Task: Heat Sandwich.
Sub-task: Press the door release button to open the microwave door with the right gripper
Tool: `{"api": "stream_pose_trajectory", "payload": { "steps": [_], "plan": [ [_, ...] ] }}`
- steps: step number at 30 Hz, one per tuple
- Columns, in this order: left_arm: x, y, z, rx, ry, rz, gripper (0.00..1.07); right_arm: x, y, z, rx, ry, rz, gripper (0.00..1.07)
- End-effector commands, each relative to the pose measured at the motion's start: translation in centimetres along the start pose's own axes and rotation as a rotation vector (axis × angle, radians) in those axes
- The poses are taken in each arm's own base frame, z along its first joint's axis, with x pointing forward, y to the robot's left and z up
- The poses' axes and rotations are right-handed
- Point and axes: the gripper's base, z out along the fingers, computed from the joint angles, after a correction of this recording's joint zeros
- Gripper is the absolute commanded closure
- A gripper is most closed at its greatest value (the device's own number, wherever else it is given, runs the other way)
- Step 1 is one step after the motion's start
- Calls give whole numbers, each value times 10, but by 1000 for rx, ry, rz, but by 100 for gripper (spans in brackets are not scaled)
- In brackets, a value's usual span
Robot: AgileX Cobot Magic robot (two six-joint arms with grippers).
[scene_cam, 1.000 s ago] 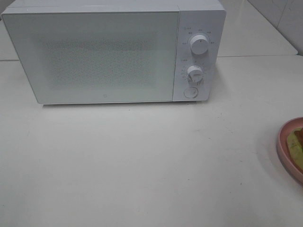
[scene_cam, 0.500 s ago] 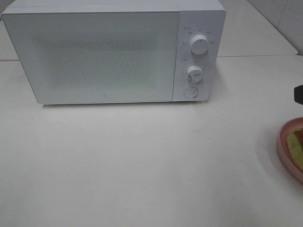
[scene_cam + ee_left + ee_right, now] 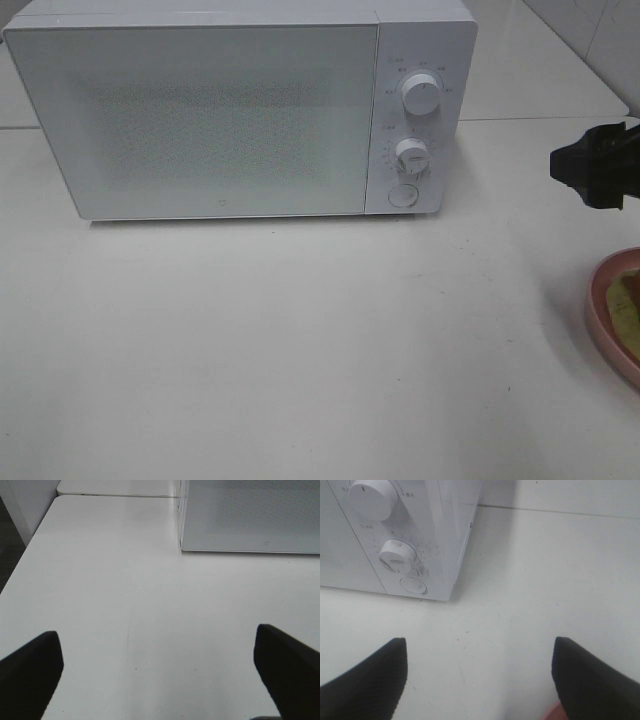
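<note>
Sandwich (image 3: 628,312), one, on one pink plate (image 3: 596,305); one microwave (image 3: 200,110), door shut.

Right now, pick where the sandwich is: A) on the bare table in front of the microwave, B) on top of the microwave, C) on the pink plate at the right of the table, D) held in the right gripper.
C: the sandwich lies on the pink plate, partly cut off by the exterior view's right edge, while the right gripper is open and empty, apart from it.

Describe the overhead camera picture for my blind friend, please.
A white microwave, door closed, stands on a white table. At the right edge, a black robot arm pokes in near a pink plate holding a sandwich.
</note>
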Motion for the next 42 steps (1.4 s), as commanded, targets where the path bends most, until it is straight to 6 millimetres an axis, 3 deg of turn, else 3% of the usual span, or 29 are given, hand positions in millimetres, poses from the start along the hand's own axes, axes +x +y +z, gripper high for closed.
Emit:
{"api": "stream_pose_trajectory", "payload": {
  "steps": [1, 11, 15, 19, 42],
  "plan": [
    [1, -1, -1, 11, -15, -7, 10, -3, 1, 9, -7, -53, 2, 32],
    [1, -1, -1, 11, -15, -7, 10, 8, 5, 49, -17, -50, 69, 32],
    [1, -1, -1, 11, -15, -7, 10, 12, 14, 59, -37, -50, 53, 32],
    [1, -1, -1, 11, -15, -7, 10, 22, 36, 74, -56, -55, 6, 32],
    [1, -1, -1, 11, -15, -7, 10, 44, 92, 87, 54, -189, -36, 32]
  ]
}}
